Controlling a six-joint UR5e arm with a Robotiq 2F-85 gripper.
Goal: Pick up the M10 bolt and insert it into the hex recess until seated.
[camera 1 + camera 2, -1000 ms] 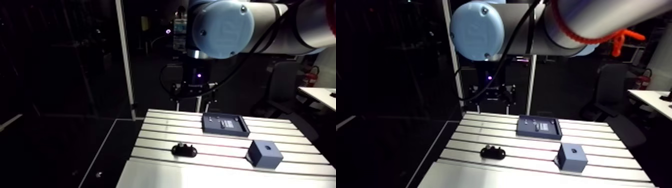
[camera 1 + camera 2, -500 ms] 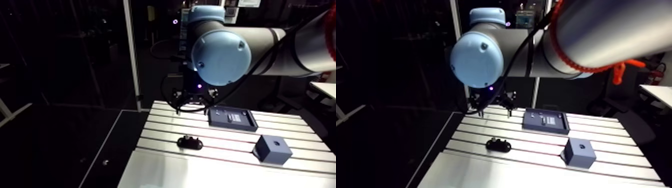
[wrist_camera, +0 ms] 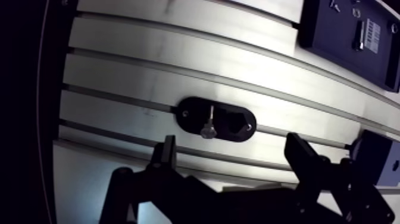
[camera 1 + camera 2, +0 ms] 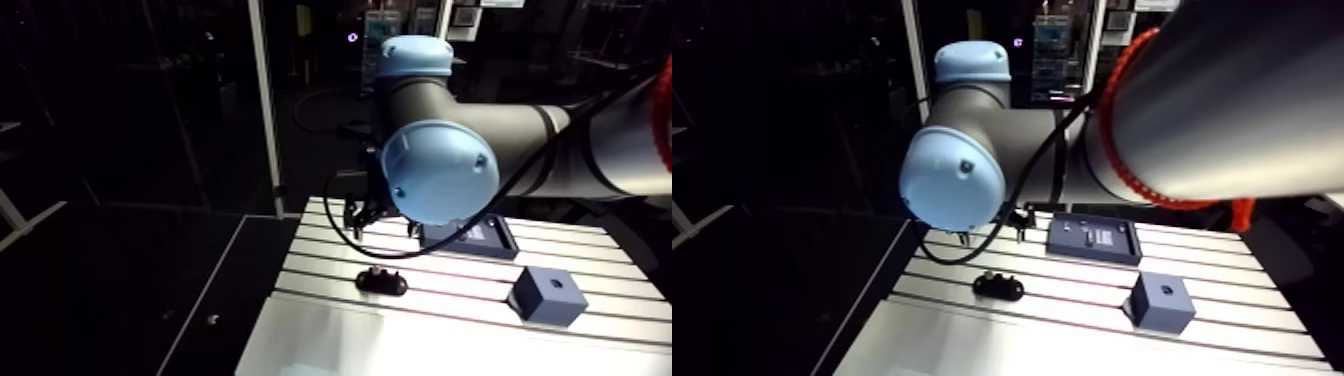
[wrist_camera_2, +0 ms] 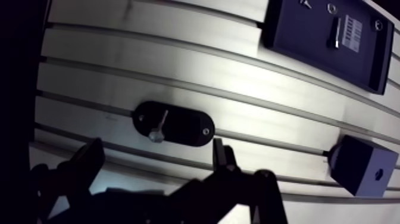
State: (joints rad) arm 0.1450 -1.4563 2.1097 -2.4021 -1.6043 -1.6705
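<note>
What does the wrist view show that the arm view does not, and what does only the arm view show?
Only the wrist view: the open tool, its fingers apart near the holder, the bolt in that holder, and the label in the tray.
Only the arm view: the arm's blue cap, which hides part of the tray.
Both: holder, tray and block on the table.

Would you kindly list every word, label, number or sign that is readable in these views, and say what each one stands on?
No text here can be read.
White label on the dark tray: bar-like stripes only, too blurred to read.
Black holder and blue block: no markings visible.
</note>
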